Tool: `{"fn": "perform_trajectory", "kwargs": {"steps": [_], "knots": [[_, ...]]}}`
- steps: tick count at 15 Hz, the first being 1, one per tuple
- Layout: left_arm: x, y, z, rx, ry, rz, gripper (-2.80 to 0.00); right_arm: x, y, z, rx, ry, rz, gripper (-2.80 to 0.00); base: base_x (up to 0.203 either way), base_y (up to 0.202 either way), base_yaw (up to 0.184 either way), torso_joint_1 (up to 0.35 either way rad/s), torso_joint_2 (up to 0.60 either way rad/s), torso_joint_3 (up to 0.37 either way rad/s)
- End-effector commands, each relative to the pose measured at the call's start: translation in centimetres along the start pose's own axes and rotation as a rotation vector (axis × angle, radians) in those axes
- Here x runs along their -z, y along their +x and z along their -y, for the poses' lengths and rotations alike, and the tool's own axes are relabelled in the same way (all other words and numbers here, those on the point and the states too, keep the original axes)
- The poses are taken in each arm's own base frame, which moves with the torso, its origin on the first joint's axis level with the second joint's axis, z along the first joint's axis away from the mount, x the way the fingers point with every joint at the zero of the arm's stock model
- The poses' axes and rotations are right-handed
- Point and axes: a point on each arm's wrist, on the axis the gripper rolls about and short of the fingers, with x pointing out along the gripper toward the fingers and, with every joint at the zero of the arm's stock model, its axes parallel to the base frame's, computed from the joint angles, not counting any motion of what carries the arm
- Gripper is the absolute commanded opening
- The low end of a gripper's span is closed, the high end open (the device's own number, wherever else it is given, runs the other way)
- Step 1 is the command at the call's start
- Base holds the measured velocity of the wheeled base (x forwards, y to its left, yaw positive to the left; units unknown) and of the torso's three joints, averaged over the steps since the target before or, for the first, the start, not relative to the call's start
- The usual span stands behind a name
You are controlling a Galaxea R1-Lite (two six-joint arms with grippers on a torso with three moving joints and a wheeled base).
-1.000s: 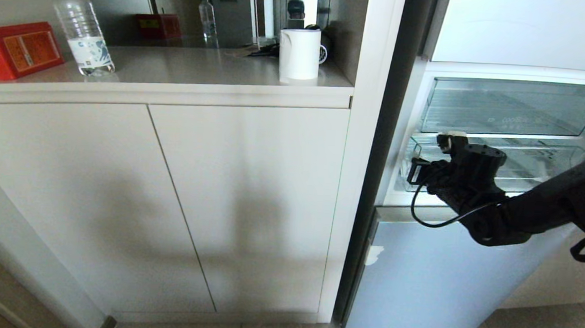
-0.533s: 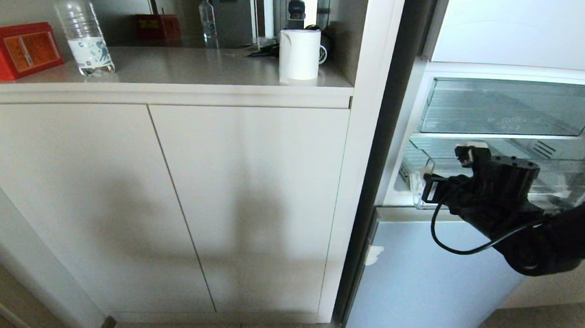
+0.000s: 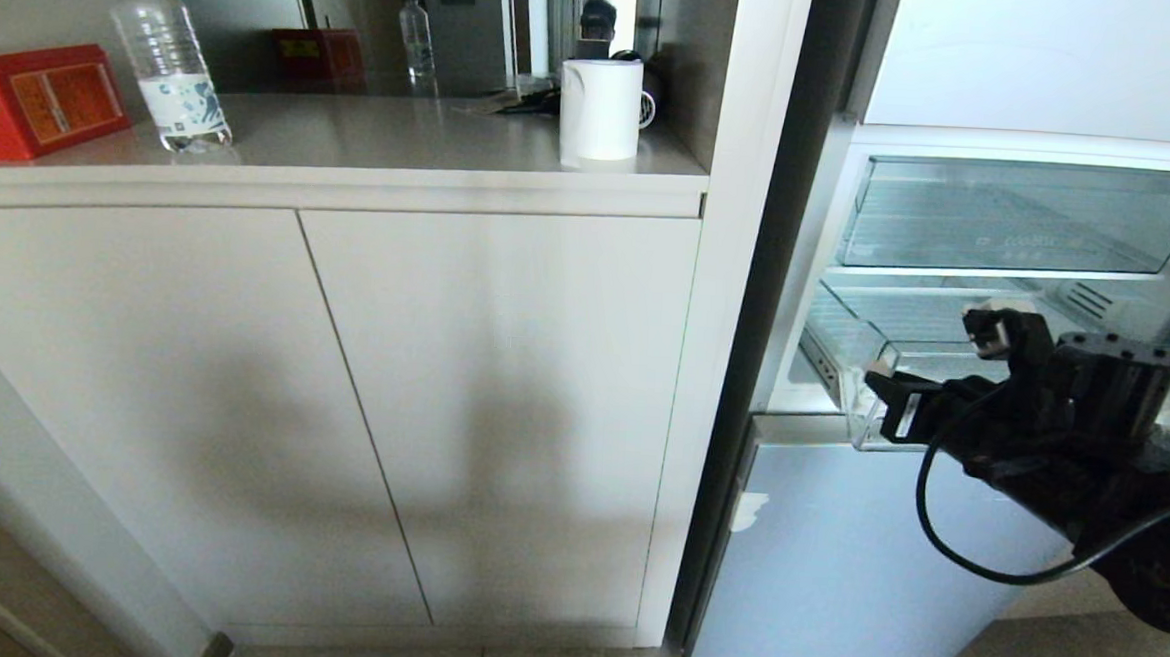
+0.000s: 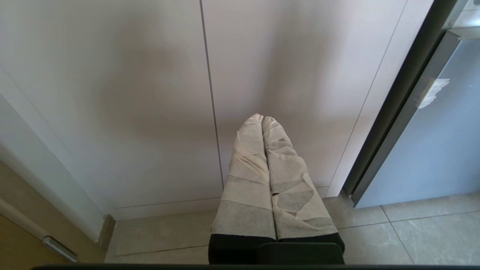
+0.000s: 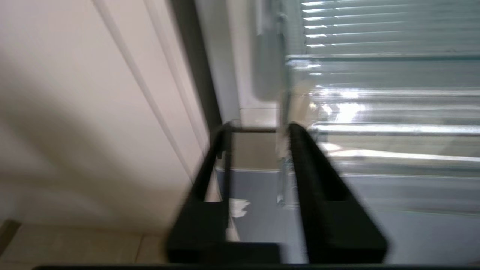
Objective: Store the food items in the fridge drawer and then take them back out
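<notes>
Our right gripper level at the fridge drawer front corner, fingers parted, nothing held, our left gripper closed, empty, facing cabinet doors.

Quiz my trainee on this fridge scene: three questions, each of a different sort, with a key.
1. True or false: the white ceramic mug stands on the beige counter.
2. Which gripper is at the shallow clear plastic fridge drawer? A: left gripper. B: right gripper.
3. Fill in: the left gripper's tape-wrapped fingers are pressed ___.
Key: 1 true; 2 B; 3 together.
</notes>
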Motion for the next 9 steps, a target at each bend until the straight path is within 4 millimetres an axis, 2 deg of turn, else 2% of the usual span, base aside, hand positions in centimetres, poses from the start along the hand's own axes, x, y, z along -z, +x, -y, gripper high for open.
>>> {"fn": "perform_trajectory", "kwargs": {"steps": [1, 5, 6, 9], "knots": [[0.0, 0.0, 0.0, -0.001, 0.000, -0.001, -2.80, -1.2, -3.1, -0.1, 0.002, 0.001, 0.042, 0.00, 0.000, 0.000, 0.000, 0.000, 0.00, 0.000], [0.0, 0.0, 0.0, -0.001, 0.000, 0.000, -2.80, -2.4, -7.2, 0.2, 0.029, 0.000, 0.071, 0.00, 0.000, 0.000, 0.000, 0.000, 0.00, 0.000], [0.0, 0.0, 0.0, -0.001, 0.000, -0.003, -2.80, -3.1, -7.5, 0.6, 0.055, -0.001, 0.049, 0.00, 0.000, 0.000, 0.000, 0.000, 0.00, 0.000], [0.0, 0.0, 0.0, -0.001, 0.000, -0.002, -2.80, -6.9, -6.5, 2.7, 0.147, 0.006, -0.068, 0.00, 0.000, 0.000, 0.000, 0.000, 0.00, 0.000]]}}
